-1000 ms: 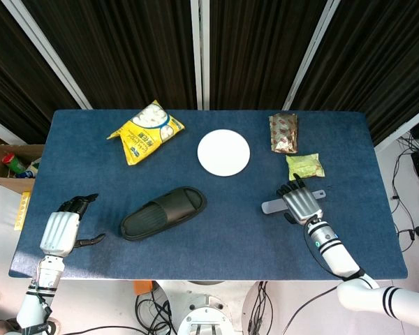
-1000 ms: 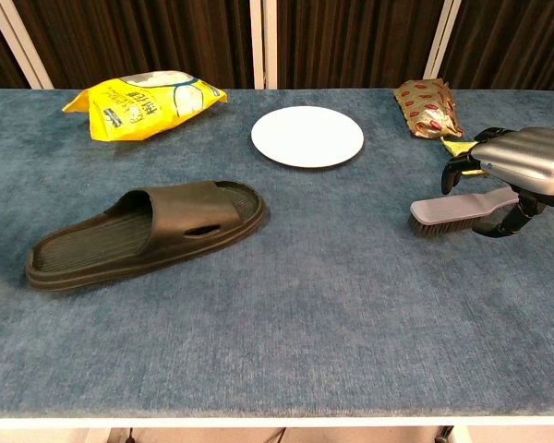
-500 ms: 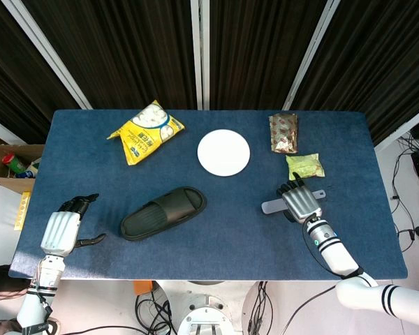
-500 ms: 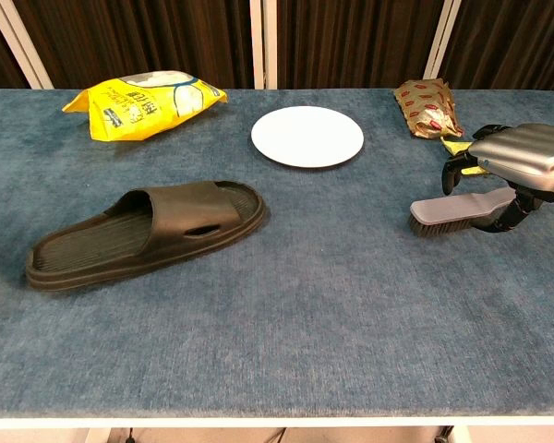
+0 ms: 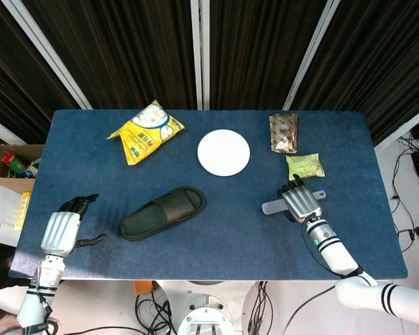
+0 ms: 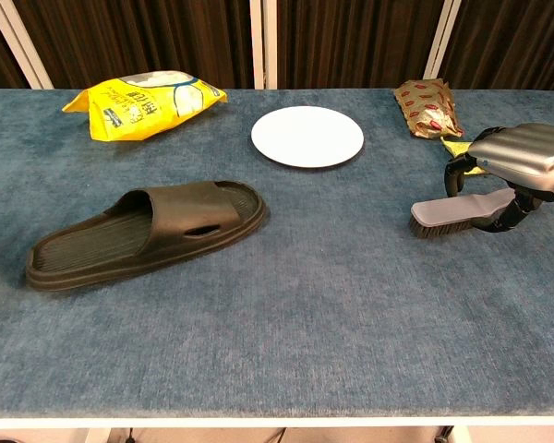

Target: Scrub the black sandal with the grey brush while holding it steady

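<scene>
Starting on the left: the left hand [image 5: 61,229] sits near the table [image 5: 377,230] edge with its fingers [image 5: 77,204] loosely curled and nothing in them, thumb sticking out to the side. It only shows in the head view. My guess is it's parked there waiting, since its job is to pin the shoe down and nothing needs pinning yet.

Off to the right of those fingers, well apart from them, is the black sandal [image 6: 148,231], sole down, lying at a slant with the toe end pointing up toward the white plate [image 6: 307,135]. Nobody's touching it.

Far side of the table from it, the right hand [image 6: 522,157] is arched over the handle of the grey brush [image 6: 454,211], bristles down on the cloth. The fingers [image 6: 456,173] curl down around the handle's far side and the thumb hooks in from the near side, but I honestly can't tell if the grip has closed or it's just cupping it. The brush head pokes out left of the fingers, aimed at the sandal, which makes sense for carrying it over. A green packet [image 5: 305,165] lies just beyond the fingers.
</scene>
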Controlling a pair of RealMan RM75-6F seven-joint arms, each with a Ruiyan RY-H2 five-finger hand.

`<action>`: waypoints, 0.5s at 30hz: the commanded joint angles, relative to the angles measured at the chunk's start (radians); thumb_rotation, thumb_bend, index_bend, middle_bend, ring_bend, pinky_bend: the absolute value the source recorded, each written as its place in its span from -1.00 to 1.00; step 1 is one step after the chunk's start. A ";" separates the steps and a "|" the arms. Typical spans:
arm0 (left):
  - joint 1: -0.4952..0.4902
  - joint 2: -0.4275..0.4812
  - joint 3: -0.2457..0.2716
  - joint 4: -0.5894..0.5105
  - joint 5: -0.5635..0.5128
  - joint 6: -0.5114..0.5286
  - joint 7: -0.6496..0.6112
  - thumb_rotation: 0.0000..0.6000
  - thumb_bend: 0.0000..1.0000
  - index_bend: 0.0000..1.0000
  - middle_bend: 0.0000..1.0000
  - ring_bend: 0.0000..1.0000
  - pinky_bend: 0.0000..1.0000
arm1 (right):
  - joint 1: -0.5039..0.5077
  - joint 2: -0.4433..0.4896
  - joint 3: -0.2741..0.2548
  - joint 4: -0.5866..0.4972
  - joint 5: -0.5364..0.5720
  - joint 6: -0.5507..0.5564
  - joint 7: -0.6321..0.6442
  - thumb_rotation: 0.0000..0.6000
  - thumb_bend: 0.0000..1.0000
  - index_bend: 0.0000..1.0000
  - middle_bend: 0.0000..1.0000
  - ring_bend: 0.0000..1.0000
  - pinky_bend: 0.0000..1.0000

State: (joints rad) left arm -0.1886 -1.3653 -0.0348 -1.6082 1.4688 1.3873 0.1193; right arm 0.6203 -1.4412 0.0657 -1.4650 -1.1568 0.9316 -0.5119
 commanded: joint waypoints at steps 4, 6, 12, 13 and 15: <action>-0.001 0.000 0.001 0.000 -0.003 -0.003 0.000 0.71 -1.00 -0.65 -0.51 -0.59 -0.43 | -0.005 -0.011 -0.003 0.016 -0.020 0.017 0.021 1.00 -0.38 0.05 -0.15 -0.43 -0.65; -0.002 -0.001 0.000 0.001 -0.004 -0.005 0.000 0.71 -1.00 -0.65 -0.51 -0.59 -0.43 | -0.008 -0.017 -0.004 0.024 -0.032 0.027 0.033 1.00 -0.37 0.13 -0.07 -0.36 -0.60; -0.003 -0.002 0.001 0.002 -0.003 -0.008 -0.003 0.69 -1.00 -0.65 -0.51 -0.59 -0.42 | -0.016 -0.026 -0.008 0.032 -0.062 0.043 0.069 1.00 -0.27 0.29 0.05 -0.18 -0.47; -0.003 -0.002 0.001 0.002 -0.003 -0.008 -0.003 0.69 -1.00 -0.65 -0.51 -0.59 -0.42 | -0.018 -0.027 -0.008 0.032 -0.071 0.048 0.079 1.00 -0.24 0.32 0.07 -0.15 -0.44; -0.003 -0.002 0.001 0.002 -0.003 -0.008 -0.004 0.70 -1.00 -0.65 -0.51 -0.59 -0.42 | -0.021 -0.028 -0.008 0.036 -0.084 0.057 0.091 1.00 -0.17 0.40 0.13 -0.07 -0.37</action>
State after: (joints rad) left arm -0.1919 -1.3670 -0.0340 -1.6064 1.4657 1.3797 0.1155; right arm 0.6017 -1.4682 0.0580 -1.4312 -1.2348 0.9836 -0.4262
